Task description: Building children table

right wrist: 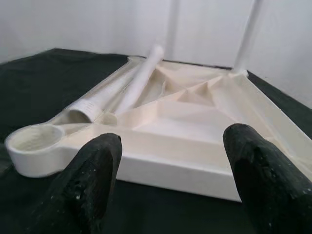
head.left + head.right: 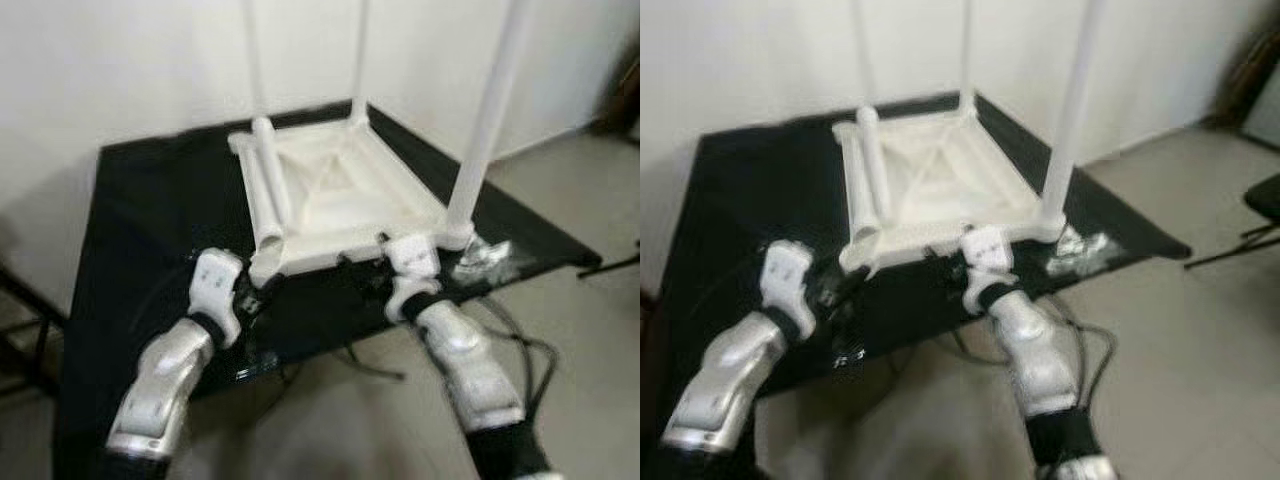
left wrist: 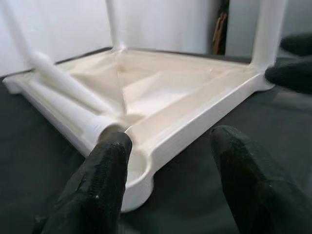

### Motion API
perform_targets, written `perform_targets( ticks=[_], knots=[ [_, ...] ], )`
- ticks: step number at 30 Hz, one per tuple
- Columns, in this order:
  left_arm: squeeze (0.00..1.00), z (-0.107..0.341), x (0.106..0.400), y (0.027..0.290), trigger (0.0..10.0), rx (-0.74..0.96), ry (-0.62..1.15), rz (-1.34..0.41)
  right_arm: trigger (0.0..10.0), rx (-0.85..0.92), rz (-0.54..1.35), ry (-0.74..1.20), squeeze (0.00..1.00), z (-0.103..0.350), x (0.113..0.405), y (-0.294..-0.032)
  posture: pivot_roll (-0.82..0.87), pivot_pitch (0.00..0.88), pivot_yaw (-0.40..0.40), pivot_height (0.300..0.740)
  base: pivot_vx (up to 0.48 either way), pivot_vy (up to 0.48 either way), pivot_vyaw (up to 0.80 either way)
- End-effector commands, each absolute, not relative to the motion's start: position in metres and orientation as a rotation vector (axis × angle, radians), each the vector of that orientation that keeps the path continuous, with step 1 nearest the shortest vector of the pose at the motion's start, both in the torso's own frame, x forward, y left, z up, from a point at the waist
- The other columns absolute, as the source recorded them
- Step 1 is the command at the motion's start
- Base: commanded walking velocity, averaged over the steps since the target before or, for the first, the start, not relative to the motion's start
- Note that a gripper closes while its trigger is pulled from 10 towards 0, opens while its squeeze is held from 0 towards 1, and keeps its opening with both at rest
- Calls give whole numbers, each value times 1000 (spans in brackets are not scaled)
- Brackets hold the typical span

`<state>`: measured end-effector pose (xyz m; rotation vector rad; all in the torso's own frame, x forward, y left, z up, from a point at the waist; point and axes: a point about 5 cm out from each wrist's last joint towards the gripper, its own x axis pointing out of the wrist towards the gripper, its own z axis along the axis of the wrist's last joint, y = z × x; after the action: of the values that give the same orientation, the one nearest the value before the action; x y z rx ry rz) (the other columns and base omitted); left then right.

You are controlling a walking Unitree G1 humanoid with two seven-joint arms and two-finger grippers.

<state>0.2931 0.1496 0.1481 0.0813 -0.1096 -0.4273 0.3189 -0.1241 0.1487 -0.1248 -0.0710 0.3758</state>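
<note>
Lying loose inside the upturned tabletop [image 2: 345, 200], a leg [image 2: 270, 185] faces both grippers' spread fingers [image 3: 97, 190].

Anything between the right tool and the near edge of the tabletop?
Nothing but bare black cloth. In the right wrist view the right tool is open and faces the upturned tabletop edge directly.

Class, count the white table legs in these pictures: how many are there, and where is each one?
4. Two stand upright in the upturned tabletop: far-right corner, near-right corner. The other two lie loose along the left side, the near-left socket unfilled.
</note>
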Motion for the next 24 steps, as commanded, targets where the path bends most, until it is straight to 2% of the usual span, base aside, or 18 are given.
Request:
perform_targets(
  ticks=[1, 6, 12, 15, 16, 17, 22, 23, 24],
  knots=[
    [0, 147, 293, 154, 10000, 93, -105, -417, 10000, -140, 412, -83, 0, 150, 318, -115, -42, 0, 29, 740, 349, 0, 0],
    [0, 148, 294, 156, 10000, 105, -121, -412, 10000, -107, 431, -102, 0, 151, 318, -114, -42, 0, 29, 740, 356, 0, -800],
    [0, 152, 293, 157, 10000, 158, -128, -412, 10000, -103, 454, -89, 0, 150, 316, -113, -44, 0, 30, 740, 342, 0, 0],
    [0, 154, 292, 158, 10000, 207, -133, -413, 10000, -90, 471, -93, 0, 151, 315, -114, -44, 0, 27, 740, 0, 0, 0],
    [0, 156, 292, 159, 10000, 243, -134, -420, 10000, -85, 482, -98, 0, 152, 314, -114, -41, 0, 25, 740, 0, 0, 0],
    [0, 160, 291, 164, 10000, 361, -138, -435, 10000, -76, 496, -105, 0, 153, 312, -116, -37, 0, 22, 740, 0, 0, 0],
    [0, 165, 287, 172, 10000, 498, -128, -474, 10000, -81, 499, -106, 0, 154, 310, -120, -32, 0, 18, 740, 0, 0, 0],
    [380, 167, 284, 173, 10000, 508, -119, -520, 10000, -91, 490, -102, 0, 153, 308, -124, -29, 0, 17, 740, 0, 0, 0],
    [1000, 168, 279, 173, 10000, 556, -102, -576, 10000, -114, 458, -83, 0, 150, 307, -132, -28, 0, 16, 740, 0, 0, 0]
  ],
)
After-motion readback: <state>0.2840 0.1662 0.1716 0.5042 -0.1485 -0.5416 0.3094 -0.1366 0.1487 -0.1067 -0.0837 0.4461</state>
